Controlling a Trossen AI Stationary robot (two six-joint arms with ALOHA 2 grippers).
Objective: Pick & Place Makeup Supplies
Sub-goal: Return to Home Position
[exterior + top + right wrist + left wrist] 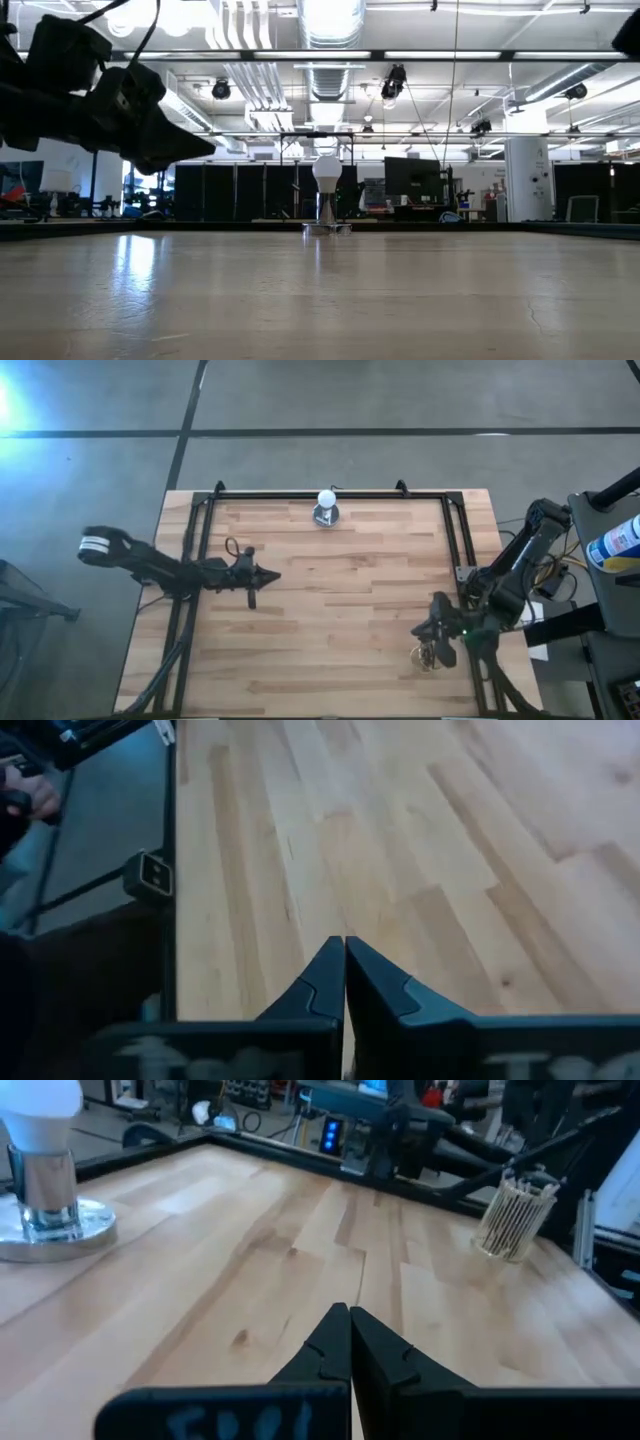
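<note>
Neither claw carried anything. The left claw point(350, 1318) was closed, tips pressed together, and hung above the bare middle-left of the bench point(340, 610) in the overhead view. The right claw point(343, 948) was closed too. It sat at the lower right of that view, just beside the gold holder point(426, 657).

The makeup brushes point(518, 1198) stood bunched upright in that holder, at the upper right of the left wrist view. No brush lay loose on the boards. The white ball on its base point(326, 508) sat at the top centre edge, well apart from both arms.

The placing looked finished, with only the retreat to do. To do it well, the right arm should lift straight up first, clear of the holder's rim and the brush tips, and only then swing back. The left arm could fold home with nothing in its way.
</note>
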